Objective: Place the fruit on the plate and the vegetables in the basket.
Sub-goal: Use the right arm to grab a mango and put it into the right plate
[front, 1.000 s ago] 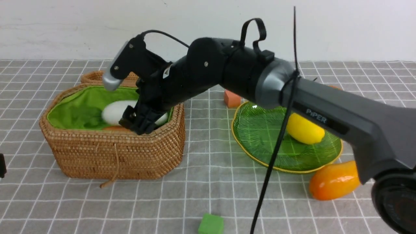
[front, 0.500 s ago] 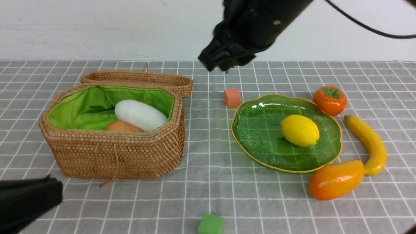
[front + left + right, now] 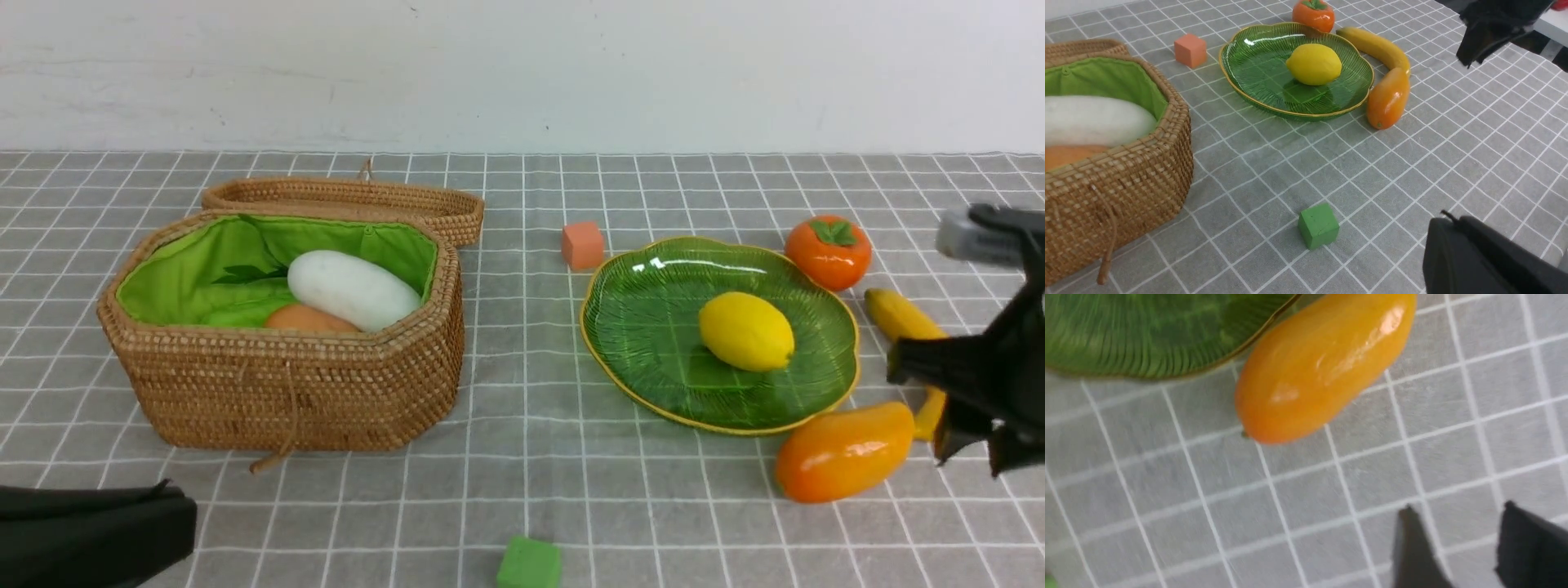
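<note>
Right wrist view: right gripper (image 3: 1470,555) a little over half open, two black fingers (image 3: 1412,551) with bare cloth (image 3: 1167,498) between them; nothing held, nothing touched. The mango (image 3: 1323,367) lies just ahead of the fingertips, apart from them, its far flank close against the plate (image 3: 1147,343) rim; touching or not, cannot tell.

Front view: the same gripper hangs tips-down over the cloth; mango immediately on its plate side; banana (image 3: 902,318) partly hidden behind it; persimmon (image 3: 827,249) beyond the banana; lemon (image 3: 747,331) already on the plate, past the mango.

Judgement: the half-open, widening jaws and low hover beside the mango suit a grasp across the oval's short axis; the glossy skin may slip, and the plate rim leaves little room for the inner finger.

The basket (image 3: 286,392) sits well away from this gripper, across the plate; lid (image 3: 343,200) off and lying behind it, so the mouth is free for drops. The radish (image 3: 353,288) and potato (image 3: 310,318) lie inside on the green lining (image 3: 180,278); no eggplant or gourd made out.

Of the left gripper (image 3: 82,531) only a dark bulk shows — nearest the basket and the green cube (image 3: 529,563); it is shut. The orange cube (image 3: 582,245) sits past the plate.
</note>
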